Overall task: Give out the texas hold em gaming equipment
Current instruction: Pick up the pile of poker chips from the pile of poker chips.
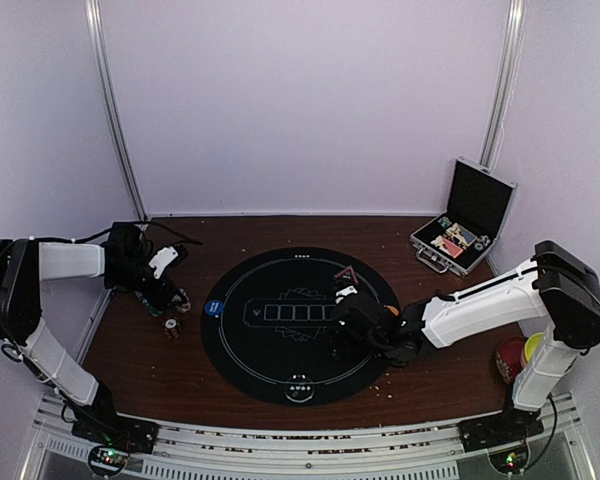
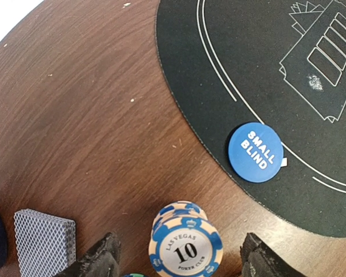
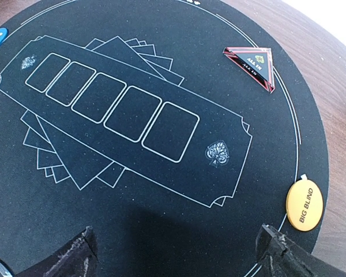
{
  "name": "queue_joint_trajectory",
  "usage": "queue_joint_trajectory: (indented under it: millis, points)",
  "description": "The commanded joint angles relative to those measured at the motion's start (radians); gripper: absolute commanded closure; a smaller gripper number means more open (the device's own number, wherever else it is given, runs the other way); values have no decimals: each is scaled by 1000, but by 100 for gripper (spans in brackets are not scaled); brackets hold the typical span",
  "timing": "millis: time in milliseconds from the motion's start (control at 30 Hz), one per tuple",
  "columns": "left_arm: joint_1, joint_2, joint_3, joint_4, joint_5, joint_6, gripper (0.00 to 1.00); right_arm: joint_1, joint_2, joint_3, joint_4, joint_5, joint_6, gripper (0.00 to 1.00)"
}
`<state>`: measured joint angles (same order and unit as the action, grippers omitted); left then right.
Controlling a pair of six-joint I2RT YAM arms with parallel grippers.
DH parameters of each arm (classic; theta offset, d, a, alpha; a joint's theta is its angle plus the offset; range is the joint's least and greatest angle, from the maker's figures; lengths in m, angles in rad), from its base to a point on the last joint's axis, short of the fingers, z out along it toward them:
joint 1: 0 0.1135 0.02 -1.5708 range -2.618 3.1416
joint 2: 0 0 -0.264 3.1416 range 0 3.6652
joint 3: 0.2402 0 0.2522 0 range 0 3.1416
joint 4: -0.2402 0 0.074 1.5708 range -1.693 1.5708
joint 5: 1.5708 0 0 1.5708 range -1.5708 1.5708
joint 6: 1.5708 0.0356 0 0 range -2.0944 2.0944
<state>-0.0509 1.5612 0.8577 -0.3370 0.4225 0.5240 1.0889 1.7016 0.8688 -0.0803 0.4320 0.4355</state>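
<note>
**Left gripper astride a chip stack; right gripper empty over the mat**

*Left wrist view.* The left gripper (image 2: 179,251) is spread wide and grips nothing. Its fingers (image 2: 101,259) enter the frame at 7 and 5 o'clock. A stack of poker chips (image 2: 185,247) stands between them at 6 o'clock, its axis roughly upright and apart from both fingers. The card deck (image 2: 45,241) lies at 8 o'clock, outside the left-hand finger. The blue disc (image 2: 255,152) sits on the rim of the black mat (image 2: 248,57), at 1 o'clock from the stack. The coming move is probably a straight closure on the stack.

*Right wrist view.* The right gripper (image 3: 176,251) is also wide and empty, with only mat between its fingers. The orange disc (image 3: 304,205) lies at 4 o'clock, just beyond the right-hand finger. The red triangle marker (image 3: 251,64) lies at 1 o'clock, well apart.

*Top view.* The stack rests on the table (image 1: 160,370) off the mat's 9 o'clock edge, so the left arm is much the nearer. The right arm reaches over the mat's 4 o'clock side.
</note>
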Motion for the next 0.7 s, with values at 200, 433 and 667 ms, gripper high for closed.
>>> queue_joint_trajectory:
  millis: [200,433,667]
  points:
    - [-9,11,-10,29,-8,-2,30,11,17,29,-16,39,-11,3]
    - [-9,26,-6,29,-14,-4,33,15,20,33,-16,41,-12,3]
    - [-10,27,-5,29,-14,-9,37,16,23,35,-16,39,-11,3]
